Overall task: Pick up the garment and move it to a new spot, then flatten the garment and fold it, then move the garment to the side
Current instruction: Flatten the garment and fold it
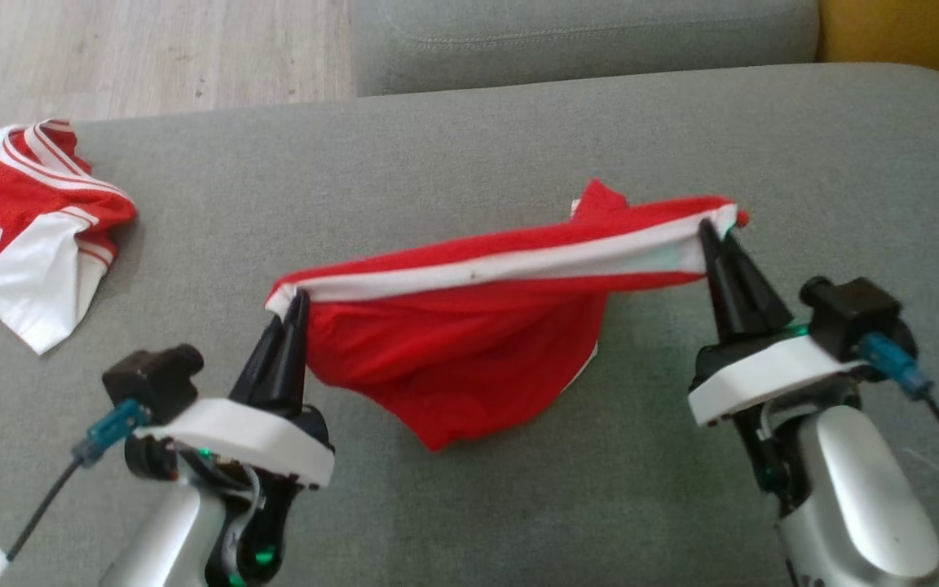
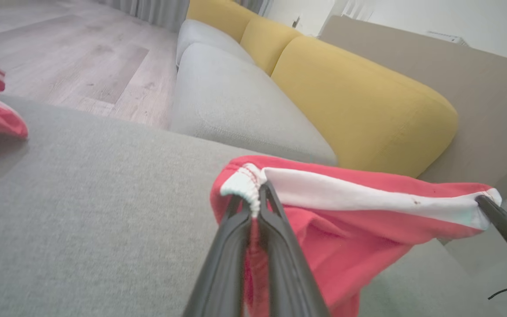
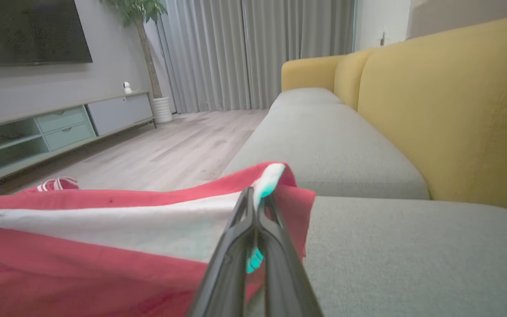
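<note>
The garment [image 1: 469, 350] is red with a white waistband and hangs stretched between both grippers above the grey cushion [image 1: 518, 505]. My left gripper [image 1: 294, 303] is shut on the waistband's left end, seen close in the left wrist view as the garment [image 2: 346, 220] pinched by my left gripper [image 2: 257, 200]. My right gripper [image 1: 714, 232] is shut on the waistband's right end; the right wrist view shows the garment [image 3: 104, 237] clamped in my right gripper [image 3: 254, 198]. The red body sags below the band, its lowest fold near the cushion.
A second red and white garment [image 1: 25, 220] lies crumpled at the cushion's far left edge. Another grey seat cushion [image 1: 584, 37] sits beyond, with a yellow backrest [image 2: 359, 101] to the right. Wooden floor [image 1: 135, 49] lies past the far left edge.
</note>
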